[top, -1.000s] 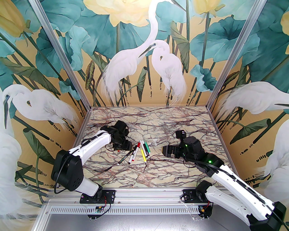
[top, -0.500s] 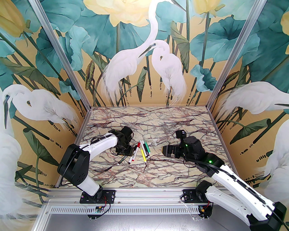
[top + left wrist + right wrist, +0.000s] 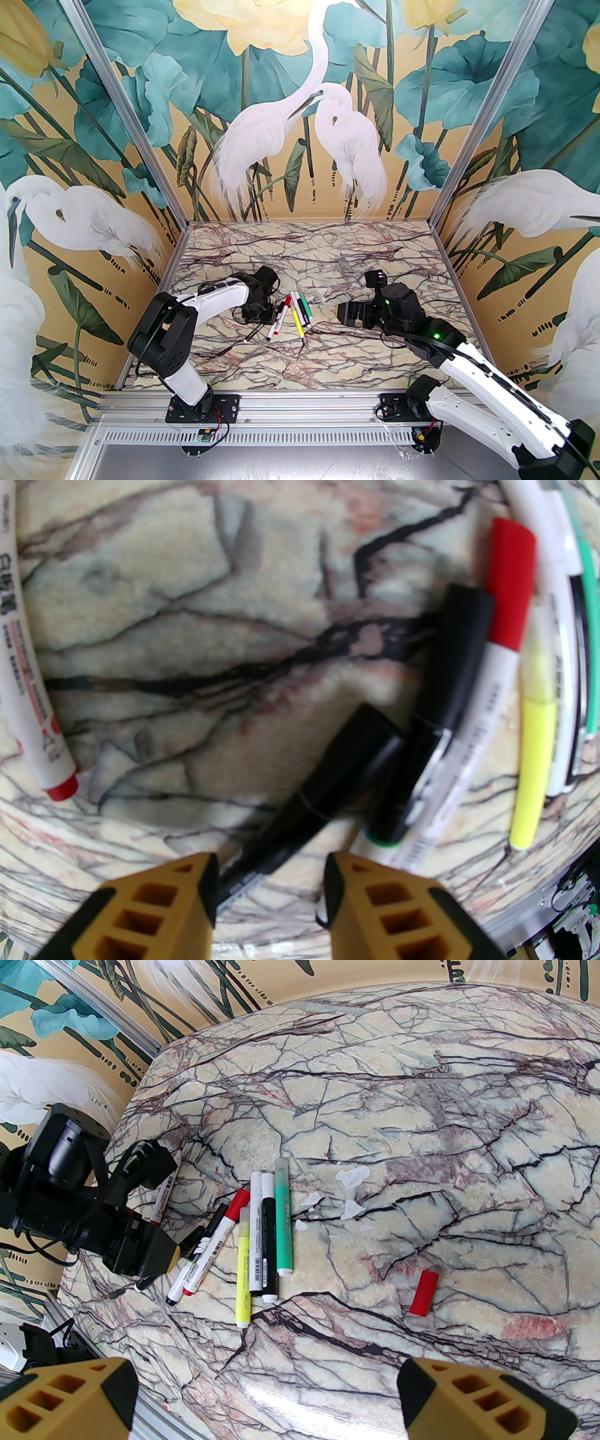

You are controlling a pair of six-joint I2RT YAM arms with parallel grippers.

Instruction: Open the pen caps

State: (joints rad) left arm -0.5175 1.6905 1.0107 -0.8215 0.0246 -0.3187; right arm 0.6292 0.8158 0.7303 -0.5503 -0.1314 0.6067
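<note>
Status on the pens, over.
Left gripper open over black pen. Right gripper open, empty. Red cap lying loose. Second marker crowds the black pen.

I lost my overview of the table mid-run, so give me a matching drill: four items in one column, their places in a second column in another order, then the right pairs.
Items
1. loose red cap
2. yellow pen
3. green pen
4. slim black pen

Places
A. inside the open left gripper
B. alone on the marble table, apart from the pens
C. outer end of the pen row, on the loose cap's side
D. between the red-capped pen and a white pen

Pairs: 1-B, 2-D, 3-C, 4-A
</note>
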